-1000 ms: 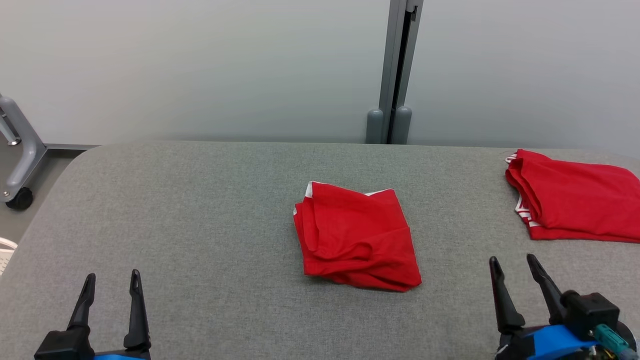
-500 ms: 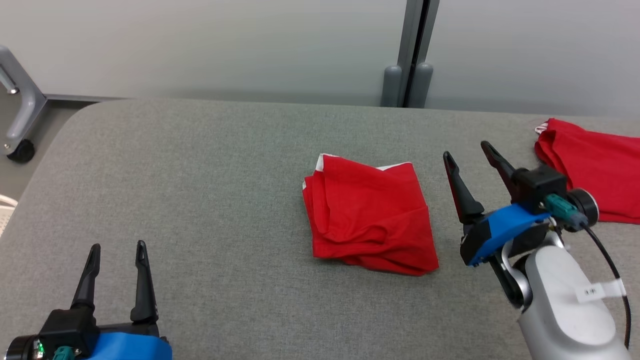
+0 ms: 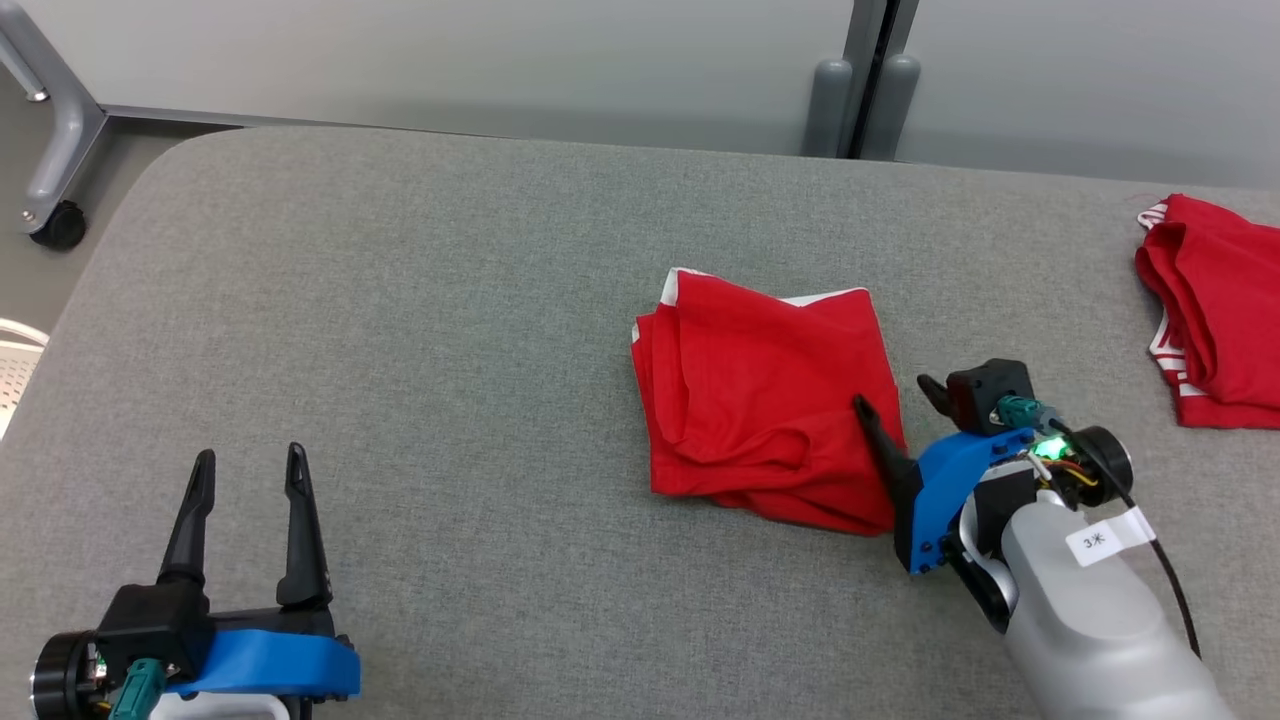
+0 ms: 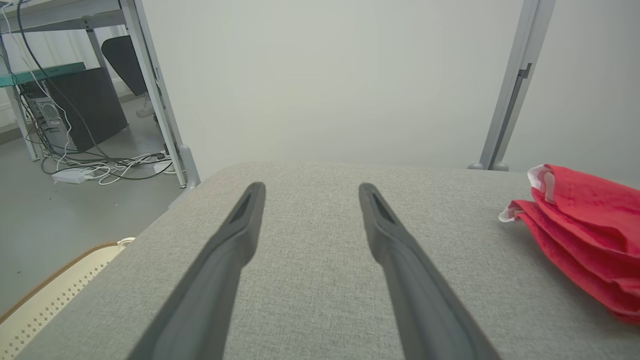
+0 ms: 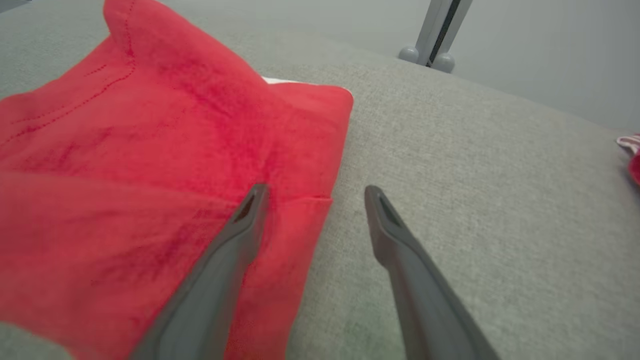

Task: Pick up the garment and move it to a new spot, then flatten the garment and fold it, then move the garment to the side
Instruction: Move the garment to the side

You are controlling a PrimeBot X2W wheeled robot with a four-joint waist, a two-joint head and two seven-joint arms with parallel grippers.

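On grey table (image 3: 400, 350), red garment (image 3: 760, 400), pale wall (image 3: 450, 50)

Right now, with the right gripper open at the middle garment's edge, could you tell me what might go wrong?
The right gripper straddles the edge of the garment, one finger over cloth, one over the table; closing may pinch only the top layer. Its loose folds could fall open when lifted. A second red garment on the right could be snagged.

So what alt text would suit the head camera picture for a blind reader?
The right gripper, open, straddles the right edge of a loosely folded red garment on a grey table. The left gripper hovers open at lower left; a second red garment lies far right.
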